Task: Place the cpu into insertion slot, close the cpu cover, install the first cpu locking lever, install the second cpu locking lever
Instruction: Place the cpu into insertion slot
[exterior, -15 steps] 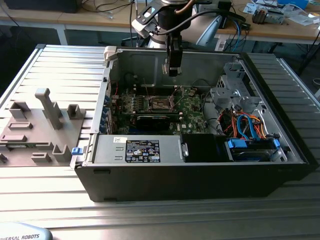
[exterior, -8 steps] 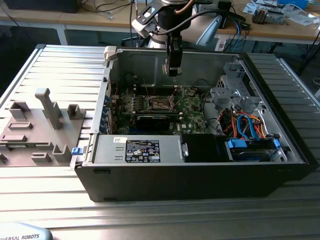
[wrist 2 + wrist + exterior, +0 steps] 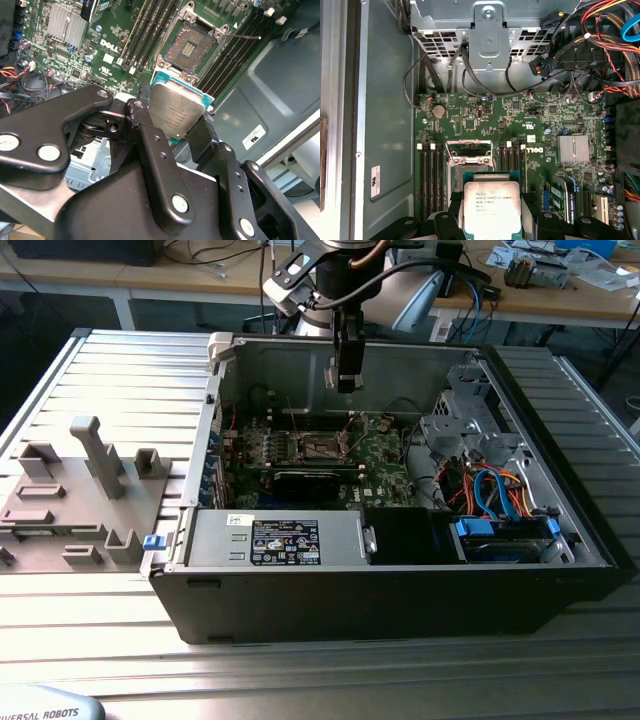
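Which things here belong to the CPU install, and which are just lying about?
Job: cpu, gripped by the fingers; insertion slot, uncovered.
Lying about: grey fixture blocks; power supply; orange and blue cables; heatsink.

A ribbed metal table (image 3: 330, 670) is carrying an open black computer case (image 3: 400, 600), which is lying on its side near the middle. A grey fixture (image 3: 100, 470) is sitting just beside the case, toward the exterior view's left.
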`<action>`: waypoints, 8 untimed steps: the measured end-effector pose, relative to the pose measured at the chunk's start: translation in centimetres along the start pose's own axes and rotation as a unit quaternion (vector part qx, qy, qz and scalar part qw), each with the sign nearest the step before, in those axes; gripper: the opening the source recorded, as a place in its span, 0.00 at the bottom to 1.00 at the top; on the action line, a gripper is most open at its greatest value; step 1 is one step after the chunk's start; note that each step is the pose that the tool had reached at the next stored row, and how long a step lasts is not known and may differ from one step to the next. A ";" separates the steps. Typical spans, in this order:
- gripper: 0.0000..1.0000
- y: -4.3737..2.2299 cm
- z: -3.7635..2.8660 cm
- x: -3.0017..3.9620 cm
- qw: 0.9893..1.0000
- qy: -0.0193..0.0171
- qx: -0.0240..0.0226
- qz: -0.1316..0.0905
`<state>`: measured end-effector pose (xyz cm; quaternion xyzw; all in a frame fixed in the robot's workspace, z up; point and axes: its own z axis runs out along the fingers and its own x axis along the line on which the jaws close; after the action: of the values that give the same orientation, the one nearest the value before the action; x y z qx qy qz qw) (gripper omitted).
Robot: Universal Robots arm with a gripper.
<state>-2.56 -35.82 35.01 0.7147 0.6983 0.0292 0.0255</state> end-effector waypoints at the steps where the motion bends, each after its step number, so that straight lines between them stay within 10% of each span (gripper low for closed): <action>1: 0.54 0.00 0.00 0.00 1.000 0.000 0.000 0.000; 8: 0.54 0.00 0.00 0.00 1.000 0.000 0.000 0.003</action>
<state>-2.56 -35.82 35.00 0.7168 0.6962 0.0291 0.0255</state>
